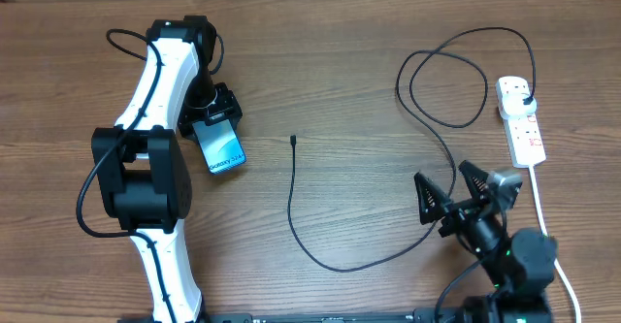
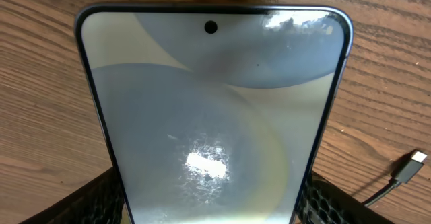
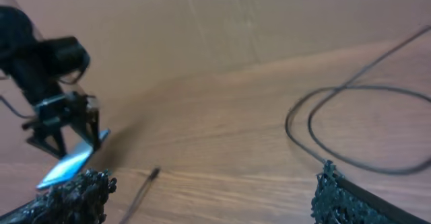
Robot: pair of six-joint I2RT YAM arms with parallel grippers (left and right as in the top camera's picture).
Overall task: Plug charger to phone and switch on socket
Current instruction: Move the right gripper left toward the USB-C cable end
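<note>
My left gripper point(image 1: 218, 119) is shut on the phone point(image 1: 220, 145), whose lit screen point(image 2: 215, 116) fills the left wrist view between the two fingers. The phone is tilted and held just above the table. The charger cable point(image 1: 293, 207) lies loose on the table, its connector tip point(image 1: 293, 140) to the right of the phone and apart from it; the tip also shows in the left wrist view point(image 2: 412, 165). The cable loops back to its black plug point(image 1: 525, 101) seated in the white socket strip point(image 1: 524, 121). My right gripper point(image 1: 452, 192) is open and empty above the cable.
The strip's white cord point(image 1: 543, 221) runs down past the right arm's base. The cable loops point(image 3: 350, 126) lie ahead of the right gripper. The left arm point(image 1: 155, 100) stretches across the left part of the table.
</note>
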